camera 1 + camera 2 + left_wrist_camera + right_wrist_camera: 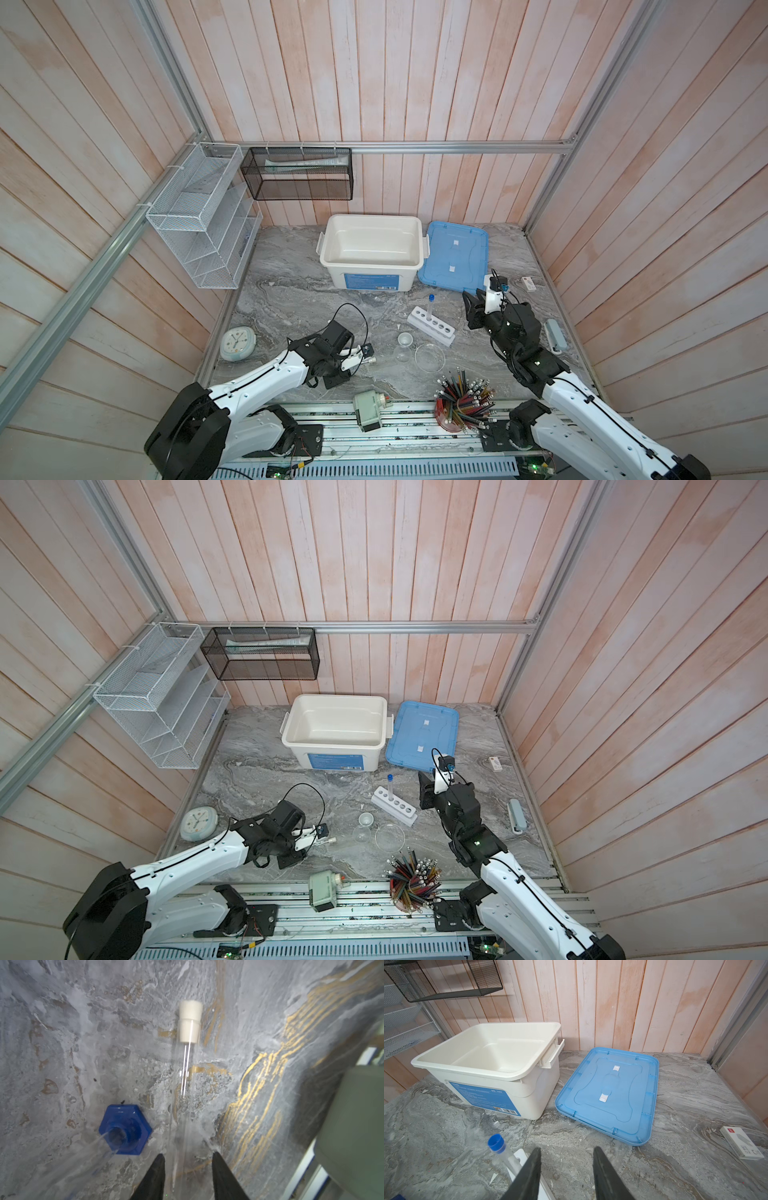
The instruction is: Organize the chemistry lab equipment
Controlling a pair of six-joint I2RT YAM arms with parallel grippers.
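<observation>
Currently: white-capped test tube (188,1068) between the left gripper (188,1155) fingers

It lies near left on the table (291,299), beside the blue-based cylinder (124,1130). Fingers straddle it; a pinch cannot be confirmed. The right gripper (566,1153), fingers spread and empty, hovers just right of the rack (432,328).

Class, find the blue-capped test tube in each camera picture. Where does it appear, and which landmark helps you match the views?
In a top view: blue-capped test tube stands upright, right of centre.
In a top view: it stands near the middle.
Left wrist: not in it.
Right wrist: close to the camera, in front of the white bin.
Landmark: the white six-hole rack holding it.
</observation>
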